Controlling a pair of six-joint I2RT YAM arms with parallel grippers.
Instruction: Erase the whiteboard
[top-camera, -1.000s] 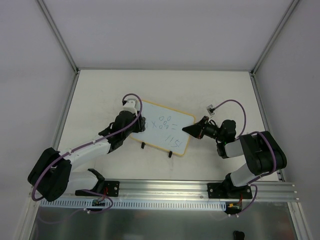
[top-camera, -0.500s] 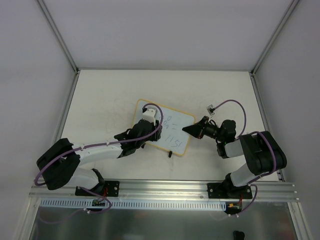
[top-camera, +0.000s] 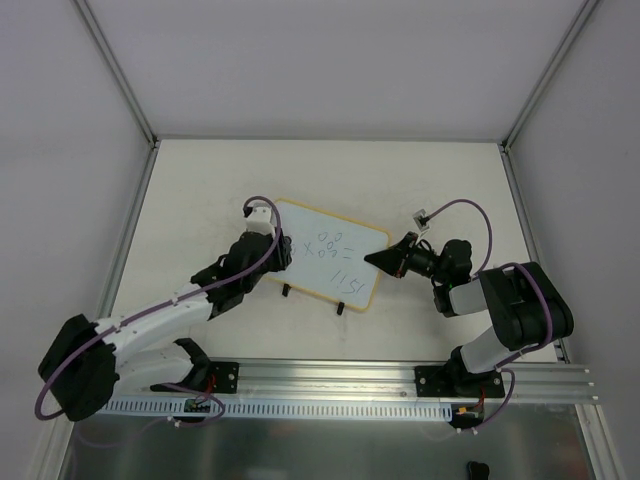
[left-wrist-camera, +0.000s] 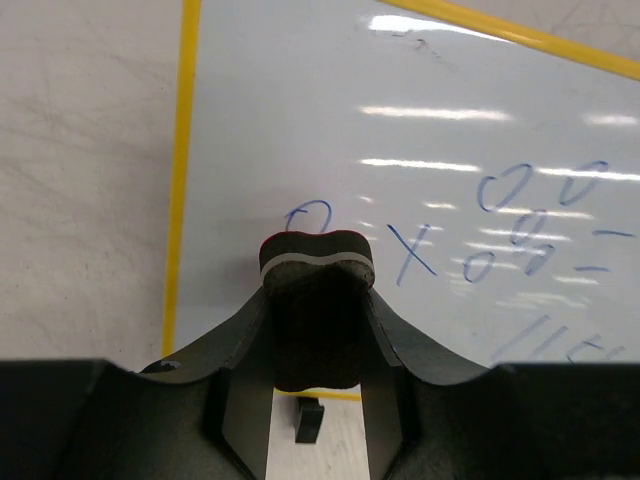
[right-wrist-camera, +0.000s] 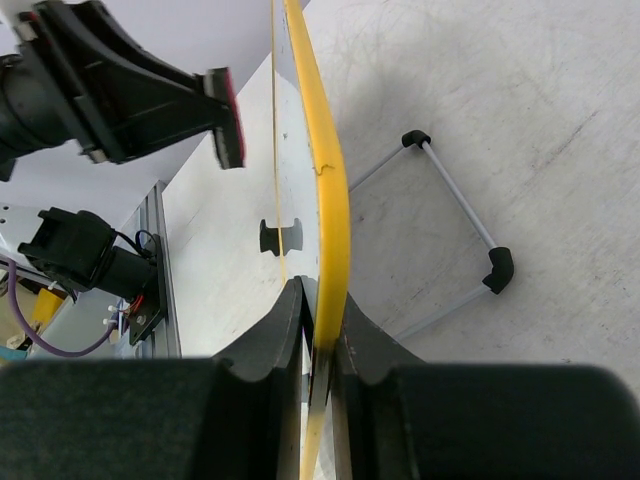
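Left wrist view shows the left end effector (left-wrist-camera: 316, 300) gripping one black, bone-shaped eraser (left-wrist-camera: 315, 262) at the glossy, yellow-framed whiteboard (left-wrist-camera: 420, 80) on the matte surface (left-wrist-camera: 80, 150), its rim pinched by the right end effector (right-wrist-camera: 318, 305), with two black clip feet (top-camera: 286, 290) along its near edge.

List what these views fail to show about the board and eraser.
Left wrist view: the eraser in the left gripper covers part of one mark; the gripper body cuts off the lowest marks.
Top view: the left wrist hides the eraser; the whiteboard marks are small but readable.
Right wrist view: the right gripper holds the board edge-on, writing unseen.
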